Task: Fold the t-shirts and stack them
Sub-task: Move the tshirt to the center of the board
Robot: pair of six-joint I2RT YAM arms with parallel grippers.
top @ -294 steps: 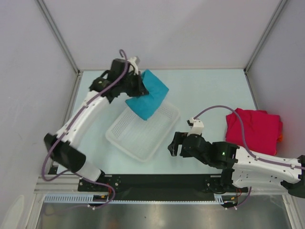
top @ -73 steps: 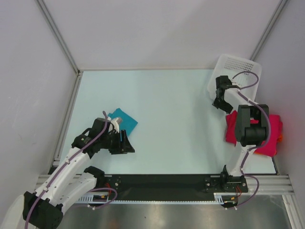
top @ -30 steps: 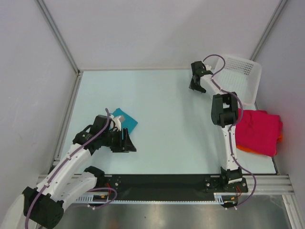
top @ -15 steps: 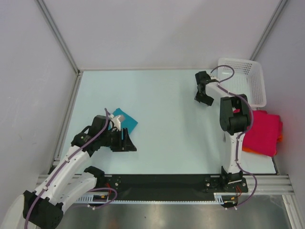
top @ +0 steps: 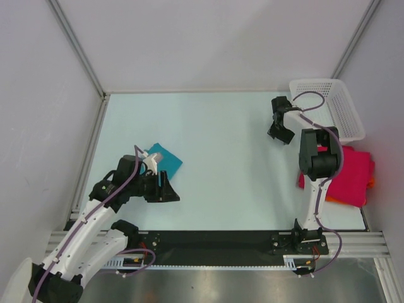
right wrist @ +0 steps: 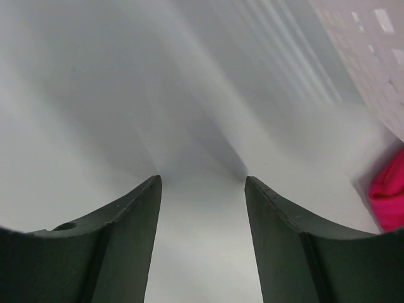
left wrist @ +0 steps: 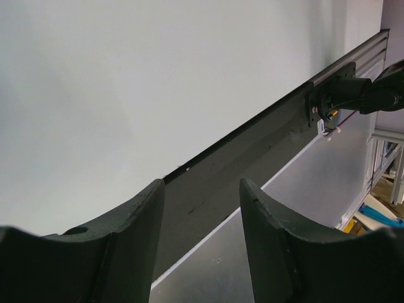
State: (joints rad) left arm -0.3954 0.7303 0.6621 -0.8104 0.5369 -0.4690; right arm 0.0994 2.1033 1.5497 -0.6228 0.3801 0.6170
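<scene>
A folded teal t-shirt (top: 165,160) lies on the table at the left. My left gripper (top: 169,192) hovers just in front of it, pointing at the near rail, open and empty; the left wrist view shows the same open jaws (left wrist: 201,184) with only table and rail between them. A folded crimson-pink t-shirt (top: 348,172) lies at the right on an orange one whose edge (top: 334,200) alone shows. My right gripper (top: 276,134) is over bare table left of the basket, open and empty (right wrist: 202,180). The pink cloth (right wrist: 390,201) shows at that view's right edge.
A white mesh basket (top: 328,106) stands at the back right corner, just behind the pink shirt; its mesh also shows in the right wrist view (right wrist: 372,38). The black rail (top: 214,240) runs along the near edge. Grey walls enclose the table.
My right gripper has moved right and farther back, toward the back edge. The basket has moved from the middle of the table and settled flat in the back right corner. The left arm has moved lower and toward the near rail.
</scene>
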